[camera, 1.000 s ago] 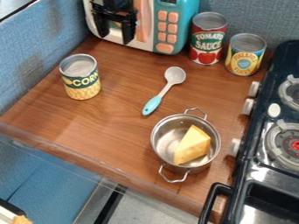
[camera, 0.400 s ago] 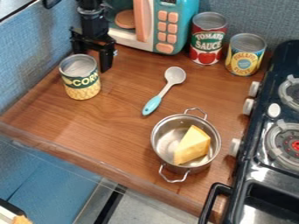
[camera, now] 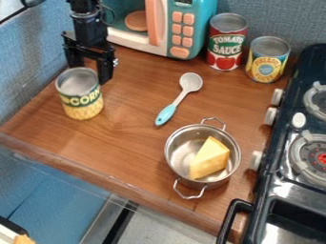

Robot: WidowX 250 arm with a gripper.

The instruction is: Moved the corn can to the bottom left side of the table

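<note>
"See that? The corn can [camera: 80,94] has slid out to the left, farther from the pot [camera: 181,152] and nearer the front rim of the tabletop [camera: 127,138]."

"And the pincer [camera: 90,74] has shifted the same way. Is it gripping the can?"

"No, it's released: the two fingers are spread, hanging at the can's back side. Whether they touch it, I can't tell from here."

"So the can is upright, left of the pot and farther back than it. What's in the pot?"

"A yellow wedge [camera: 210,158]. The spoon [camera: 190,82] lies just behind the pot, its blue handle toward it."

"Behind that, well apart from the pot, I see the toy microwave [camera: 202,28], then the red can [camera: 226,45] and the yellow can [camera: 267,59]."

"Right, and the stove [camera: 286,190] is to the pot's right."
</note>
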